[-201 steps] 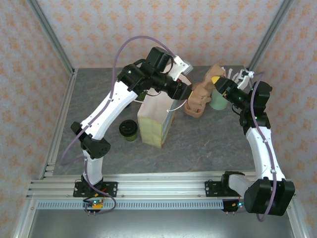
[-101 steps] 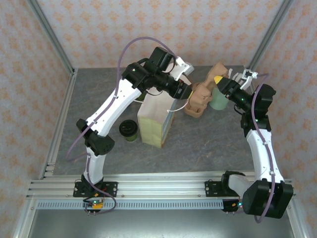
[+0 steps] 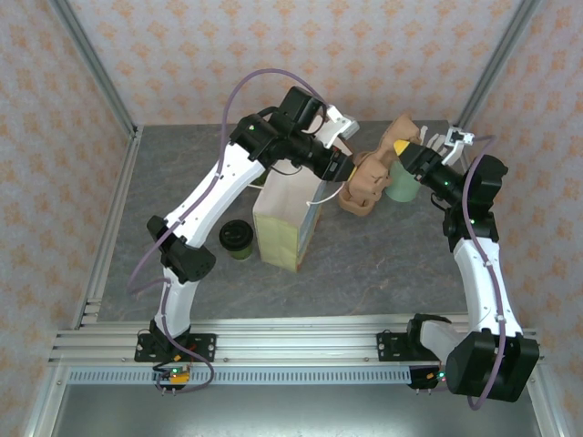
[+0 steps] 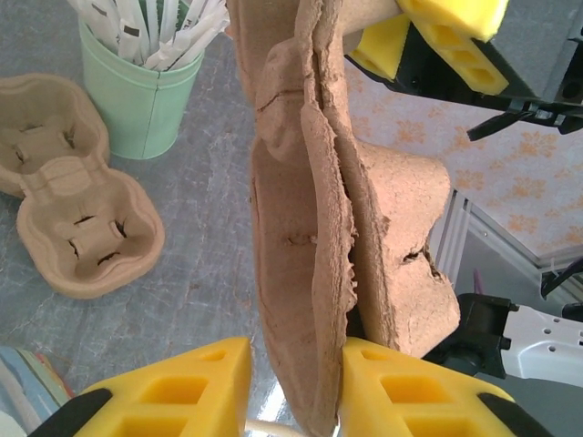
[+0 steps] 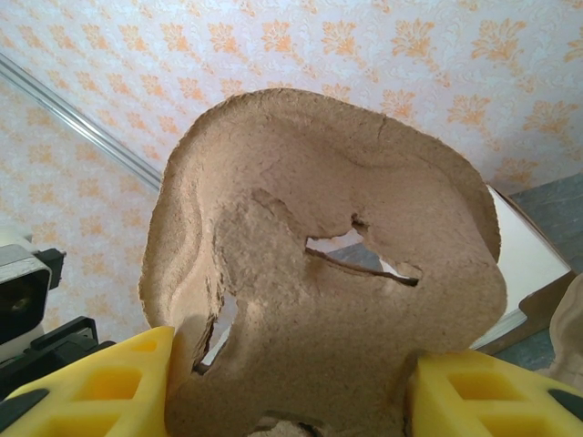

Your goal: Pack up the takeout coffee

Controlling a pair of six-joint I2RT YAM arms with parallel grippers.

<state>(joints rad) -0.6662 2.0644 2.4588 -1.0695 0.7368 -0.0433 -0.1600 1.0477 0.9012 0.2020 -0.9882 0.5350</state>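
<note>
Left wrist view showed the left gripper [image 4: 296, 369] closing on the rim of a pulp cup carrier [image 4: 310, 228] held in the air. The right gripper [image 5: 287, 382] clasped the same carrier more widely from its opposite end. The step looked like readying a carrier, perhaps parting nested layers, which called for a steady opposed pull. The takeout coffee [image 3: 237, 238] stood untouched just beside the paper bag [image 3: 282, 223], on the side facing the table's [image 3: 383, 264] left edge. Since a second earlier the left jaws had narrowed and that arm had shifted slightly, while the cup and bag had stayed put.

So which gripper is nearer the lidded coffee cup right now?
Left. The left gripper is beyond the paper bag from the coffee cup; the right gripper is even farther right.
</note>
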